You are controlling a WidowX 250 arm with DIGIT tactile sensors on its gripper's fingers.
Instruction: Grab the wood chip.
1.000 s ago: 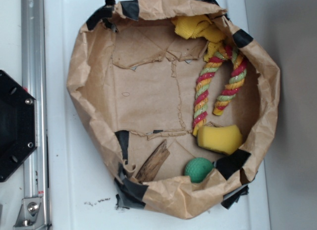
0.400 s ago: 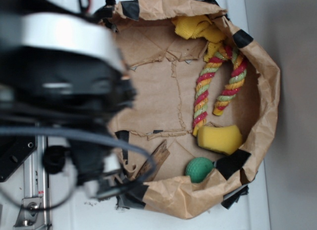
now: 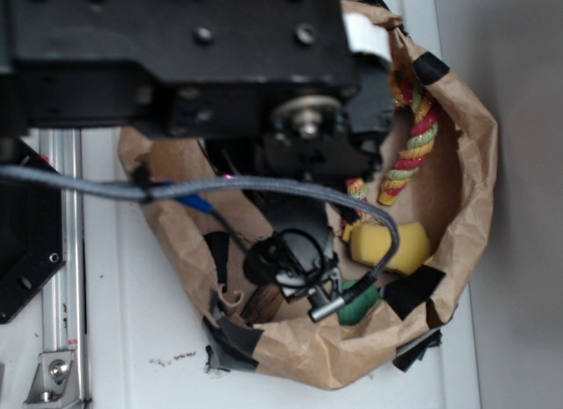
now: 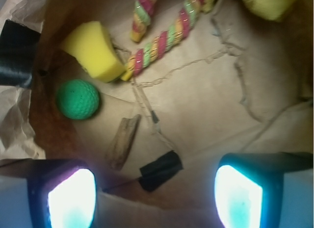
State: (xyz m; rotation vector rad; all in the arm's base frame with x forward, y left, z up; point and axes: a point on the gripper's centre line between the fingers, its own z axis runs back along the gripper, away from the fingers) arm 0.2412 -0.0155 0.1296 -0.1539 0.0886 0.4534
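Observation:
The wood chip [image 4: 122, 141], a flat streaky brown sliver, lies on the brown paper floor of the bag, below and right of the green ball [image 4: 77, 99]. My gripper [image 4: 154, 198] hangs open above the bag's near edge with nothing between its two glowing fingertips [image 4: 71, 198]. The chip is ahead of the gripper, nearer the left finger, and apart from both. In the exterior view the arm [image 3: 220, 66] covers most of the bag, and only the chip's lower end [image 3: 255, 309] shows under the wrist.
A yellow sponge [image 4: 93, 51], a red-yellow-green rope toy [image 4: 162, 41] and a yellow cloth [image 4: 267, 2] lie further in. A black tape piece [image 4: 160, 169] sits right of the chip. Crumpled paper walls [image 3: 475, 163] ring the bag. A metal rail [image 3: 62, 251] runs at the left.
The arm has swung in from the left and now hangs over the bag, covering most of it. The chip, ball, sponge and rope have not moved.

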